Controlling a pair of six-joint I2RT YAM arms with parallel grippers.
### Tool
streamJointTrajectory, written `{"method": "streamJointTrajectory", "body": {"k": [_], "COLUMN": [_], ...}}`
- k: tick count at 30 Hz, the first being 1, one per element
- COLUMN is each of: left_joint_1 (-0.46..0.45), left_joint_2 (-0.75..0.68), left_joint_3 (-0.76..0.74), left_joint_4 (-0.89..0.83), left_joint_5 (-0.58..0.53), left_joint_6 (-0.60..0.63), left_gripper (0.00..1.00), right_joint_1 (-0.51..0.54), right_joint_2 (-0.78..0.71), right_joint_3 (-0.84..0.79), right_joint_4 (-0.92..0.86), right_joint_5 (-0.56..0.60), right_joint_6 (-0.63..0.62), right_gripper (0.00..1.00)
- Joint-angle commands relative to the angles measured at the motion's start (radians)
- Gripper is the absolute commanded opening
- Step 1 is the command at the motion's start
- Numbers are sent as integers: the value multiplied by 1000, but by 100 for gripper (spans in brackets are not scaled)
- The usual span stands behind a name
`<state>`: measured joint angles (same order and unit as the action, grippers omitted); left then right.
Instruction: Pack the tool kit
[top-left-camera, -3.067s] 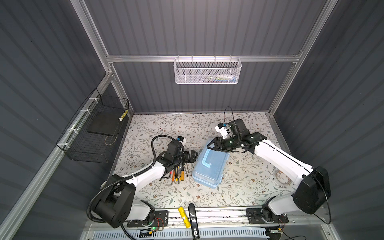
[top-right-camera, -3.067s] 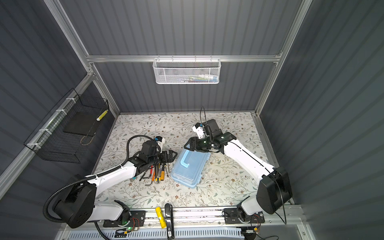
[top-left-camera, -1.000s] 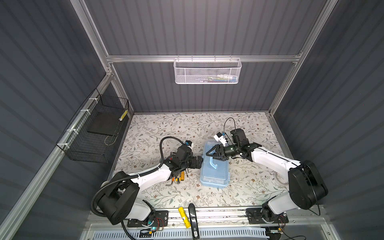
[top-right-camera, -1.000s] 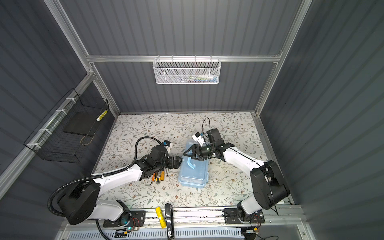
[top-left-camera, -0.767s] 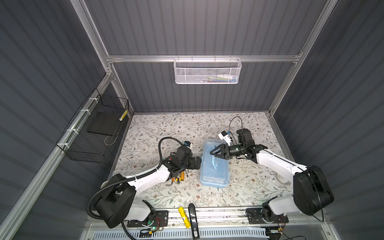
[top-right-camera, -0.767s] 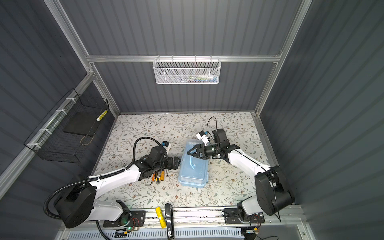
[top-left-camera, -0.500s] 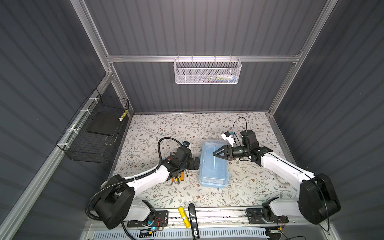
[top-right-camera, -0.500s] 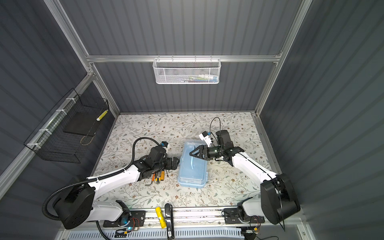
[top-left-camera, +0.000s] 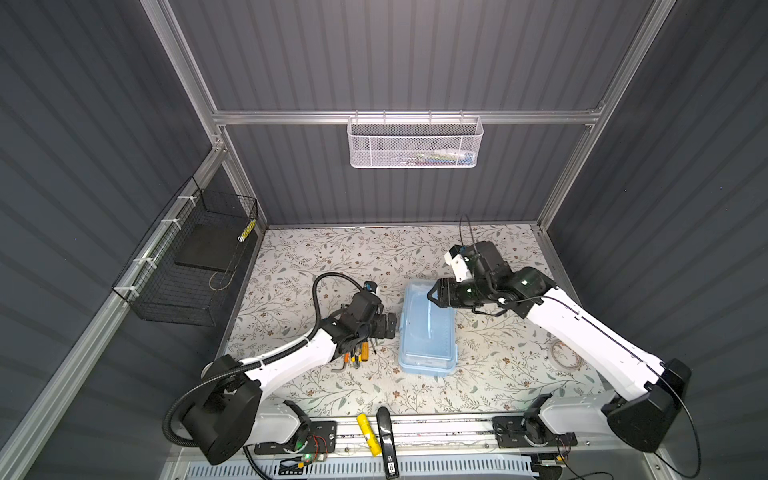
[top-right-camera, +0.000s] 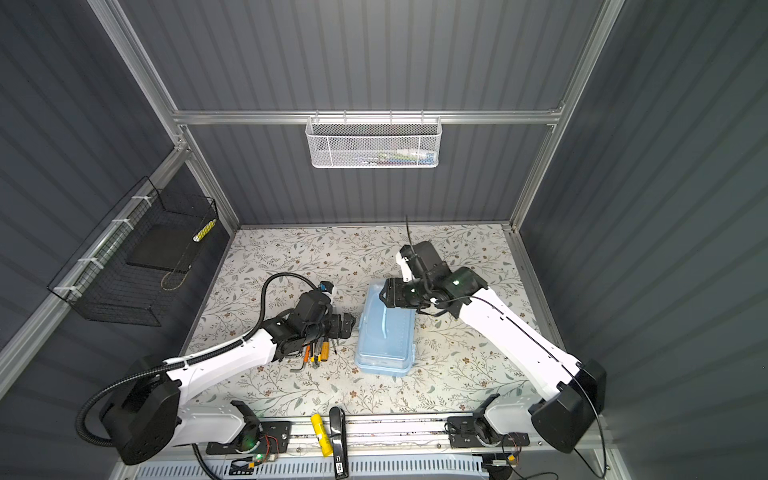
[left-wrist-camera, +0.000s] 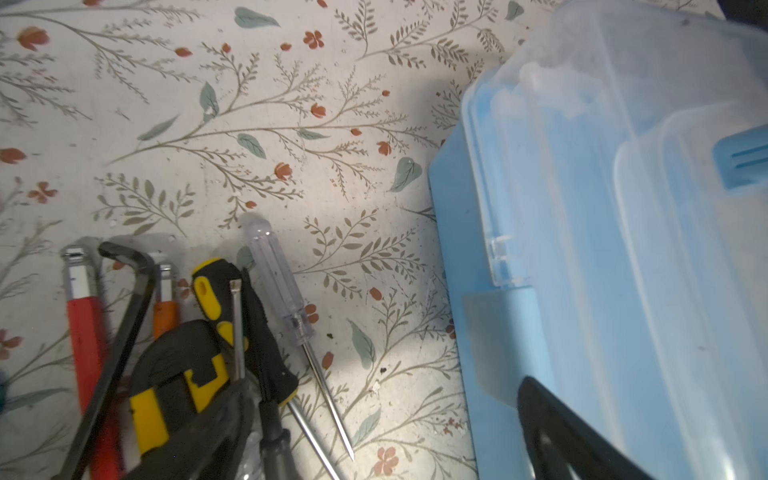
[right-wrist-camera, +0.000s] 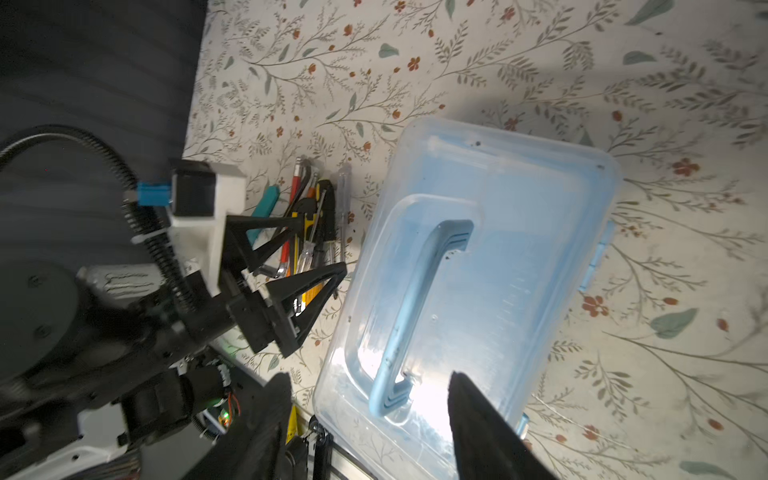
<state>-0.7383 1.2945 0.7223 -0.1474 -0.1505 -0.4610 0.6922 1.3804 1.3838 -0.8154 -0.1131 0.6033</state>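
The tool kit's light-blue case (top-left-camera: 428, 332) (top-right-camera: 386, 332) lies shut on the floral mat, its long side running front to back and its blue handle (right-wrist-camera: 419, 307) standing up from the clear lid. My right gripper (top-left-camera: 434, 295) (right-wrist-camera: 365, 419) hovers open over the case's far end, holding nothing. Left of the case lies a pile of tools (top-left-camera: 357, 353): a clear-handled screwdriver (left-wrist-camera: 278, 282), a yellow-black knife (left-wrist-camera: 178, 386), a hex key (left-wrist-camera: 124, 316) and a teal tool (right-wrist-camera: 266, 203). Above that pile, close to the case's left wall, my left gripper (top-left-camera: 388, 326) (left-wrist-camera: 374, 449) stands wide open and empty.
A white mesh basket (top-left-camera: 415, 145) hangs on the back wall and a black wire basket (top-left-camera: 195, 266) on the left wall. A yellow item (top-left-camera: 368, 434) and a black item (top-left-camera: 386, 440) lie on the front rail. A thin wire coil (top-left-camera: 569, 357) lies near the right arm.
My right gripper has barely moved and is still above the case's far end. The case has turned slightly straighter. The left gripper has barely moved.
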Motion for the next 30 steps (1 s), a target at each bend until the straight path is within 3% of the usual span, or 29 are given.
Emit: {"method": "streamJointTrajectory", "body": {"k": [1, 6, 12, 23, 30], "left_joint_1": [-1, -1, 2, 2, 2], "left_joint_2": [-66, -135, -204, -212, -206], "left_joint_3": [9, -20, -57, -63, -44], "left_joint_4": [-52, -87, -87, -125, -118], "left_joint_5": [-67, -109, -141, -220, -210], "left_joint_6": [28, 52, 48, -17, -21], "left_gripper": [99, 100, 99, 99, 99], "right_joint_1": [66, 132, 161, 144, 132], "right_joint_2": [123, 298, 388, 381, 331], "right_joint_3": [114, 283, 299, 201, 148], "right_joint_4": [-233, -353, -362, -258, -214], "right_joint_5": [273, 352, 346, 276, 264], "right_joint_6": [91, 84, 91, 94, 105], "right_gripper": [62, 62, 59, 42, 25]}}
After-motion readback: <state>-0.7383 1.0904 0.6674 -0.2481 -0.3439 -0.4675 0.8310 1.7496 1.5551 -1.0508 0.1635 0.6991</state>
